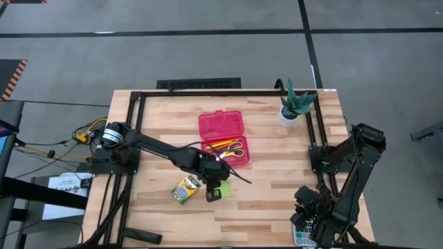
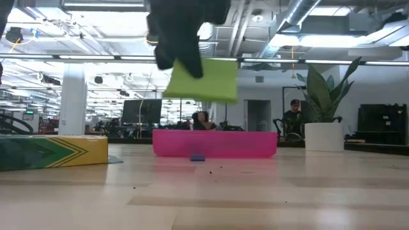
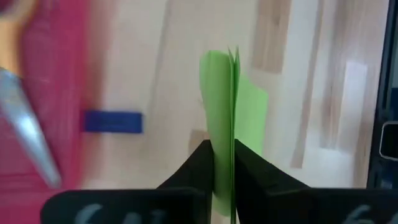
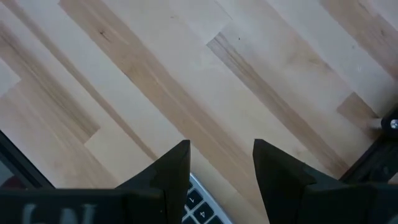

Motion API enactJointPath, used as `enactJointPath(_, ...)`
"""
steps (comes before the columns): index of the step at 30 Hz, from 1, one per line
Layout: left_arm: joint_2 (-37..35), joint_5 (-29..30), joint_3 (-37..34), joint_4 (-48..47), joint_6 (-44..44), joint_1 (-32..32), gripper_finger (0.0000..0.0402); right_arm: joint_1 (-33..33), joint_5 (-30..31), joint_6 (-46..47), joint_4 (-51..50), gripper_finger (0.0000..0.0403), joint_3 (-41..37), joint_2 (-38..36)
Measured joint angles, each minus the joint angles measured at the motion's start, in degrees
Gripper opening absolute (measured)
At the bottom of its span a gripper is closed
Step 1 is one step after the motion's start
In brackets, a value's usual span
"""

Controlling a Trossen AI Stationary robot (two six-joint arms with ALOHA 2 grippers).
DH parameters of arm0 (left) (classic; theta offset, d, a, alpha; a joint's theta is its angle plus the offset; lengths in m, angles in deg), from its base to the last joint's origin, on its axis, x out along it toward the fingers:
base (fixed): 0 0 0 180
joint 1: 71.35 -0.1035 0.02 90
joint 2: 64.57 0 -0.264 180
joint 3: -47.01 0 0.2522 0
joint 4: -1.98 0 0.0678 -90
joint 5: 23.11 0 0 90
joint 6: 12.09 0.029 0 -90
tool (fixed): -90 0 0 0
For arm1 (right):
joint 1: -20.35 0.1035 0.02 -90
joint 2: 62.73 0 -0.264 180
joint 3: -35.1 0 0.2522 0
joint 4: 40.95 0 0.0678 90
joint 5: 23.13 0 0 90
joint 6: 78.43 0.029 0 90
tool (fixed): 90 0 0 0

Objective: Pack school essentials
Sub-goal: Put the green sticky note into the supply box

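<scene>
Now: left gripper (image 3: pixel 222 163) clamped on lime sticky-note pad (image 3: pixel 231 112), lifted clear of table (image 1: pixel 277 200), just beside pink case (image 1: pixel 223 131). Crayon box (image 1: pixel 185 189) flat nearby. Right gripper (image 4: pixel 221 165) parted, empty, over calculator (image 4: pixel 200 202).

Wooden table (image 1: pixel 270 200) carries a pink case (image 1: pixel 223 137) mid-far, crayon box (image 1: pixel 185 189) near-left, potted plant (image 1: pixel 293 106) far-right, calculator (image 1: pixel 302 234) near-right, blue eraser (image 2: pixel 197 157) before the case
</scene>
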Motion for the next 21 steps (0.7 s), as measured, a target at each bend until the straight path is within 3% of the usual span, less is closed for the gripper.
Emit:
enactJointPath(7, -0.1, 4.2, 11.0, -8.3, 3.6, -5.0, 0.0022, 0.6, 0.0, 0.0, 0.0, 0.0182, 0.0, 0.0)
enactJointPath(13, -0.3, 13.7, 15.2, -8.9, 10.0, -11.6, 0.0024, 0.9, 0.0, 0.0, 0.0, 0.0182, 0.0, 0.0)
enactJointPath(21, 4.8, 8.4, 14.9, -5.5, 12.8, -18.5, 0.0025, 0.9, 0.0, 0.0, 0.2, 0.0182, 0.0, 0.0)
